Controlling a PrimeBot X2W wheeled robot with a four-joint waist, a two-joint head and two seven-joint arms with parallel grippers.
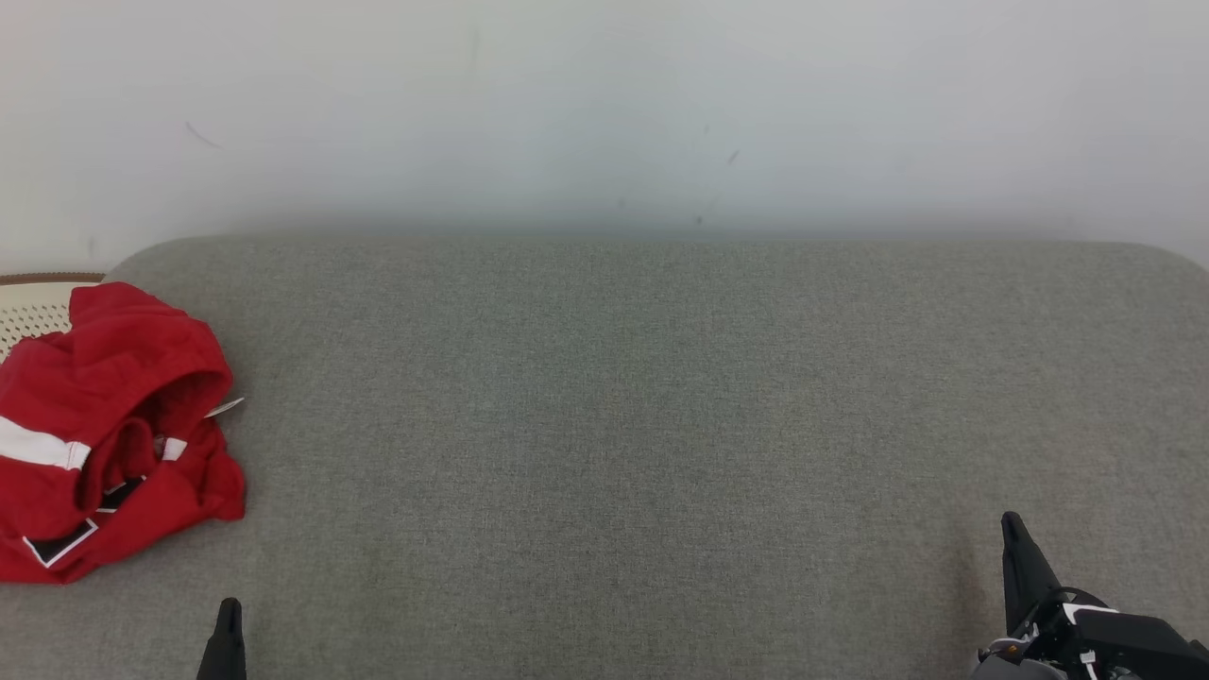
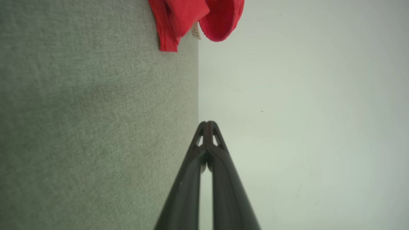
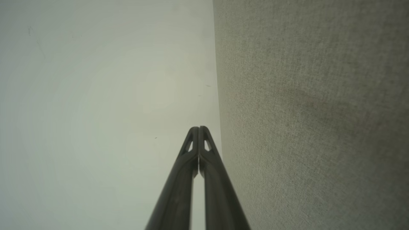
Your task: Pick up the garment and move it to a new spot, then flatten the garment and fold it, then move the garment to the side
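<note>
Big grey cloth counter (image 1: pixel 604 425), flat and soft-looking, with round far corners. Behind it, at 12 o'clock, a plain white wall (image 1: pixel 604 113) with a few small dark marks.

Red jersey (image 1: pixel 104 425) in a crumpled heap at 9 o'clock, right at the counter's left edge, partly cut off by the side of the head view. White bands and bits of black with white edges among the folds. Small white tag (image 1: pixel 225 408) poking out toward 3 o'clock. Behind the heap, toward 10 o'clock, a cream thing (image 1: pixel 33 312) with tiny holes and a brown rim, close against the jersey; touching or under it, hard to tell.

Left fingers (image 1: pixel 228 619) at 7 o'clock, dark, pressed together, holding nothing, near the jersey but apart from it. Right fingers (image 1: pixel 1015 538) at 5 o'clock, pressed together too, holding nothing, well apart from the jersey.

In both wrist views, tips tight together, with grey cloth on one side and white wall on the other.
</note>
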